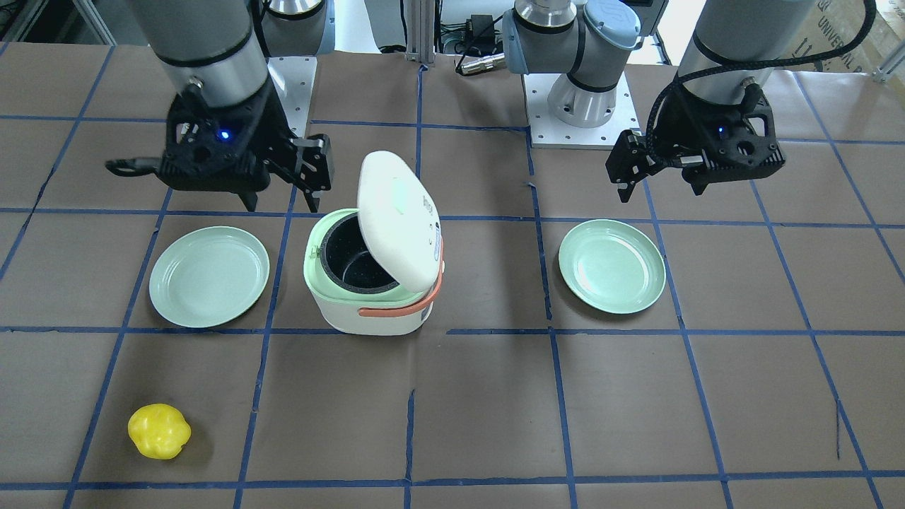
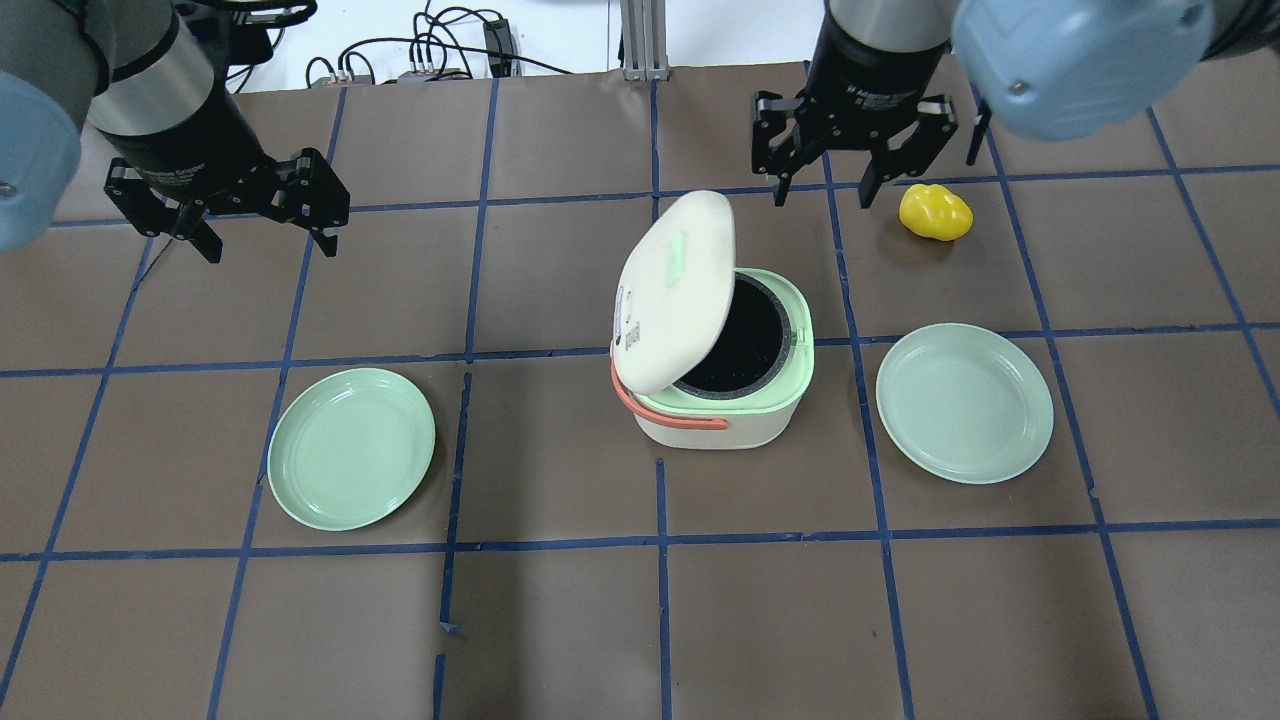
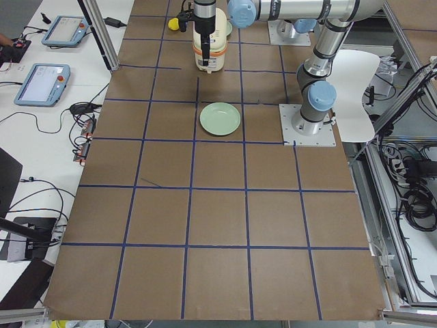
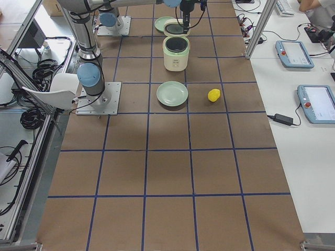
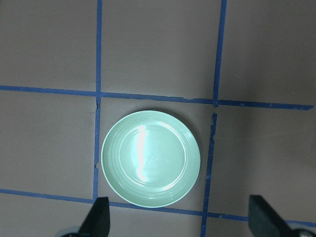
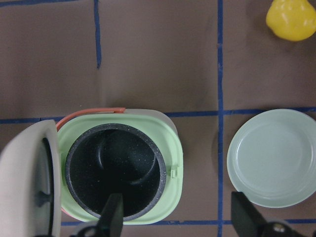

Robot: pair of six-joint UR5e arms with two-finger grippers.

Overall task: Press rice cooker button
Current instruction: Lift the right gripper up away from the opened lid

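Near the middle of the brown paper bench (image 2: 560, 620) with blue tape lines: a small white rice cooker (image 2: 720, 425) with a pale green rim and an orange handle. Stands upright between two plates and touches neither. Rounded white lid (image 2: 675, 290) flipped up and leaning toward the right arm's side. Black round inner pot (image 6: 116, 170) open to see, with nothing to make out inside.

Left-side plate (image 2: 350, 448), round and pale green, flat on the bench and well apart from the rice cooker. Right-side plate (image 2: 964, 402), the same colour and shape, near the rice cooker with a strip of bare bench between them. Small lumpy yellow toy (image 2: 935, 212), a bit like a pepper, lying past the right-side plate on the side away from the robot.

Left claw (image 2: 265, 235): up in the air, fingers spread wide, nothing between them. Looks down at the left-side plate in its wrist view. Well apart from the rice cooker.

Right claw (image 2: 825, 192): about half open, with nothing held. Hangs in the air over the rice cooker. In its wrist view, one black finger (image 6: 112, 215) seen over the edge of the inner pot, and the other over the bare bench between the rice cooker and the right-side plate. In the front view, close beside the raised lid but apart from it.
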